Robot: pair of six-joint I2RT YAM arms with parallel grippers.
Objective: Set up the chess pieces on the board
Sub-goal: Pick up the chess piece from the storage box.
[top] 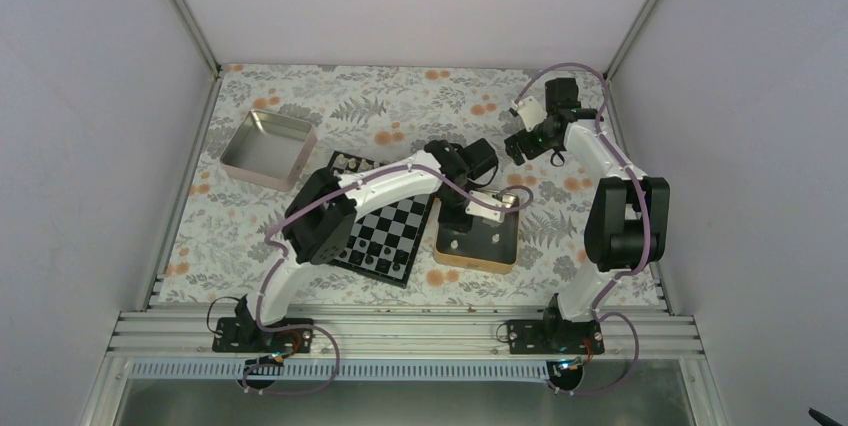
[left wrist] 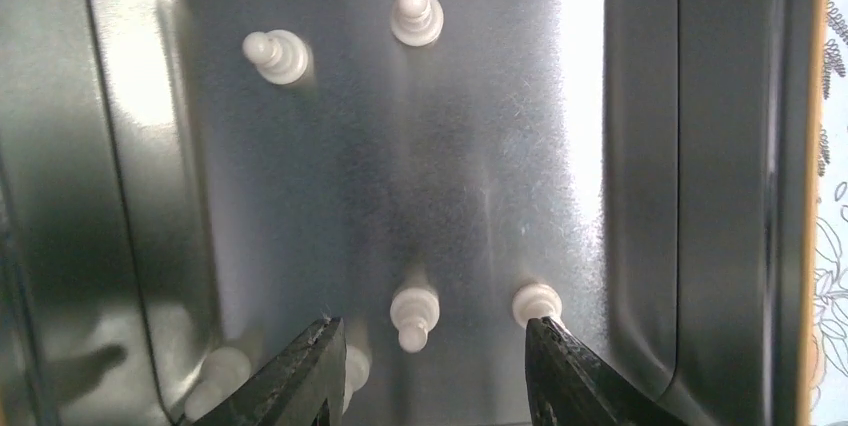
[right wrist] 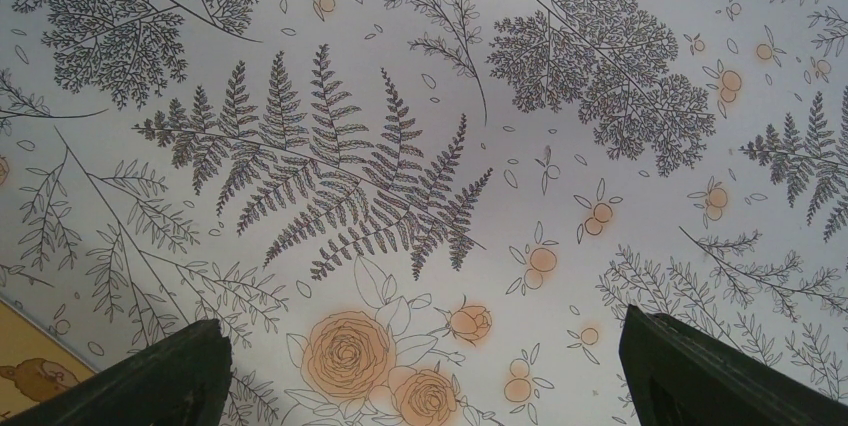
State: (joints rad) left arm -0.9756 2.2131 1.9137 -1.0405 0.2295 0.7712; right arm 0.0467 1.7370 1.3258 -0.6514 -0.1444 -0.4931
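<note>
Cream pawn sits in the gold tin between your parted left jaws, right jaws wide apart and idle, so closing off-centre could topple it or catch its neighbour

The left arm and the right arm share one build: smooth white links joined by chunky black joint housings, each arm bolted to a black base plate. A thin lilac cable runs along each arm, looping free well behind the jaws and curling under the base. A small white block sits just behind the right jaws. The left jaws have dark fingers tapering to narrow tips; the right jaws' fingers are dark, broad and matte.
</note>
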